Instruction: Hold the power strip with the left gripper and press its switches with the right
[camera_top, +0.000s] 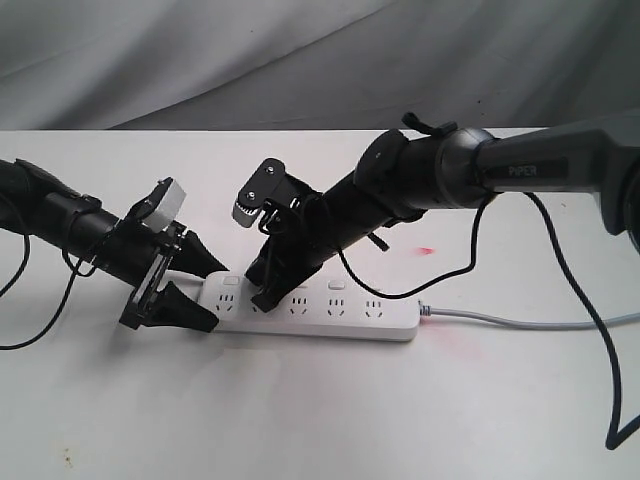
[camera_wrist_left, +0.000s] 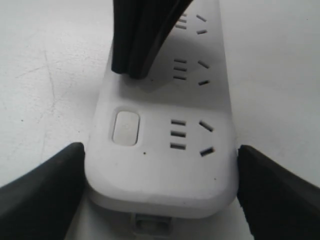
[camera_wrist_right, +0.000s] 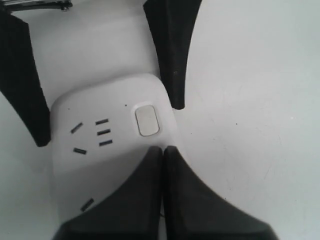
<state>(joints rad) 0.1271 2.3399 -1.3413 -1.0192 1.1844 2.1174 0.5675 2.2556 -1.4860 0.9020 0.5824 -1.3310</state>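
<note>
Power strip (camera_top: 350, 318) white, flat; left gripper (camera_top: 213, 295) clamps its end; right gripper (camera_top: 265, 298) pinched together.

A: Ground under the left gripper (camera_top: 218, 297)?
B: White table (camera_top: 300, 420), matte, faint scratches. Light even, shadows soft.
A: Beyond the right gripper (camera_top: 266, 298), far side?
B: Grey cloth (camera_top: 300, 60) as backdrop, long slack folds, coming down to the table's far edge.
A: Marks?
B: Small red-pink spot (camera_top: 427, 249) on the tabletop, past the right gripper, on the side away from the left gripper. Paler pink smudge (camera_top: 470, 347) near it.
</note>
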